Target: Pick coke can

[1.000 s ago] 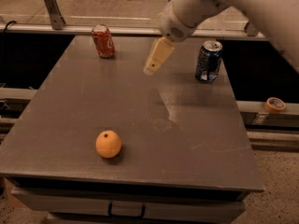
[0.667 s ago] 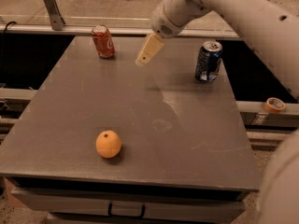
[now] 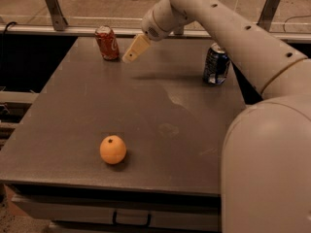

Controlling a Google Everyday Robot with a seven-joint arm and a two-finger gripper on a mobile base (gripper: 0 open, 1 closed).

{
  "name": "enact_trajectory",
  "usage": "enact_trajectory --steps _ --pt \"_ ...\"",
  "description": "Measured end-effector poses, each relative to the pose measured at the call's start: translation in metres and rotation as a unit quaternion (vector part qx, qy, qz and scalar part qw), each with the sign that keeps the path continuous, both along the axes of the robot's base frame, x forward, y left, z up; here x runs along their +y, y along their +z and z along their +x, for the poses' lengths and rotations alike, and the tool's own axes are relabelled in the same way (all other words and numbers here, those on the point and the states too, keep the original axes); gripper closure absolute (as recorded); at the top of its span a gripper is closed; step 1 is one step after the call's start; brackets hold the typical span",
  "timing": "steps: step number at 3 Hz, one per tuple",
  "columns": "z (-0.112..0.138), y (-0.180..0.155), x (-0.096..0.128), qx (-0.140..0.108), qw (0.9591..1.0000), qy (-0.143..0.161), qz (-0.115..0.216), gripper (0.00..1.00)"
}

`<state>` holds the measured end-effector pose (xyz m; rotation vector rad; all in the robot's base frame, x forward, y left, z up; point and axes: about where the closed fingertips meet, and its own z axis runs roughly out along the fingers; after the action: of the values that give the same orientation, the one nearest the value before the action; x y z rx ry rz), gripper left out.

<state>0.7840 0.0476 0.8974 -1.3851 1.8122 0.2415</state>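
The coke can (image 3: 107, 42) is red with white script and a silver top. It stands upright at the far left of the grey table (image 3: 146, 110). My gripper (image 3: 130, 56) hangs above the table just right of the can, its tan tip pointing down-left toward it, a short gap away. The white arm reaches in from the right foreground and fills the right side of the view.
A dark blue can (image 3: 215, 64) with a silver top stands at the far right of the table. An orange (image 3: 113, 149) lies near the front left. A metal rail (image 3: 73, 30) runs behind the table's far edge.
The gripper has moved left across the far part of the table, from about midway between the cans to just beside the coke can. The cans and orange have not moved.
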Motion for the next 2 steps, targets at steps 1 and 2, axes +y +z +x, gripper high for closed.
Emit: enact_trajectory --steps 1,2 --pt "0.017 -0.009 0.036 0.015 0.9987 0.001 0.050 0.00" --pt "0.027 -0.011 0.067 0.023 0.9958 0.008 0.089 0.00"
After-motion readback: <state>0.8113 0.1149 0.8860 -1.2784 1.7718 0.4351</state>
